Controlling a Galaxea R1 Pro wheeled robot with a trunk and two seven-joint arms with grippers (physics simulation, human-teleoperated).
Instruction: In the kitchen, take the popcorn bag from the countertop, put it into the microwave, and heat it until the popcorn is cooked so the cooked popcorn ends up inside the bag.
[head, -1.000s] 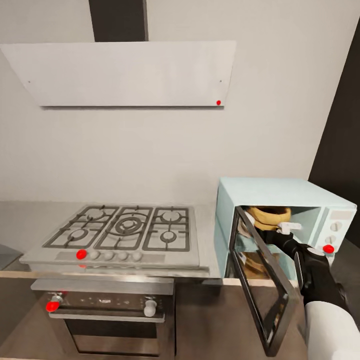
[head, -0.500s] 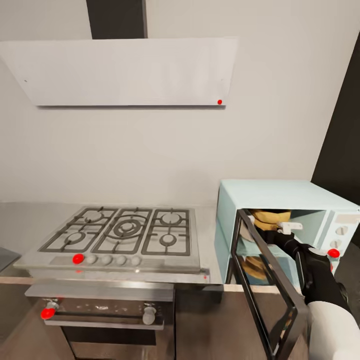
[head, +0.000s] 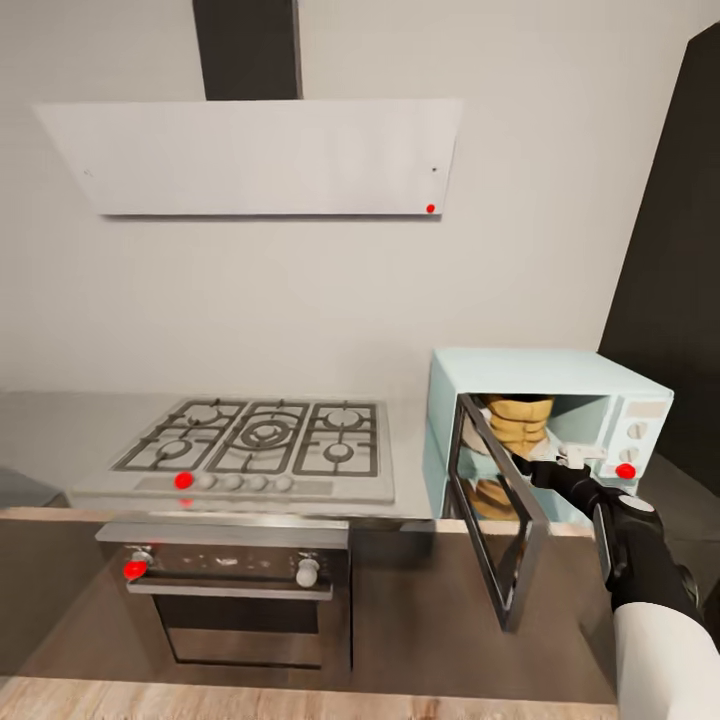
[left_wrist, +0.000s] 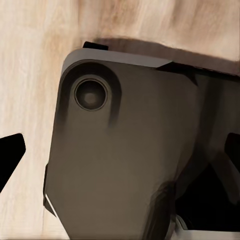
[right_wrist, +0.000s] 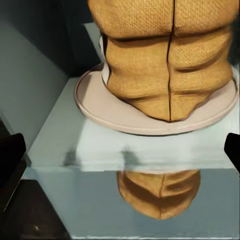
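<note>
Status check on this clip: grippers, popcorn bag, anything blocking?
Right gripper open at pale blue microwave mouth. Tan paper popcorn bag inside on round turntable plate. Glass door hanging open.

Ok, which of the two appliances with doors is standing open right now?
The pale blue microwave on the countertop: its glass door swings outward, the popcorn bag inside. The black oven under the hob stays shut.

Right arm (head: 640, 560) stretched forward, white forearm, black wrist, right gripper (head: 575, 458) with black fingers (head: 582, 453), fingers parted wide in right wrist view
</note>
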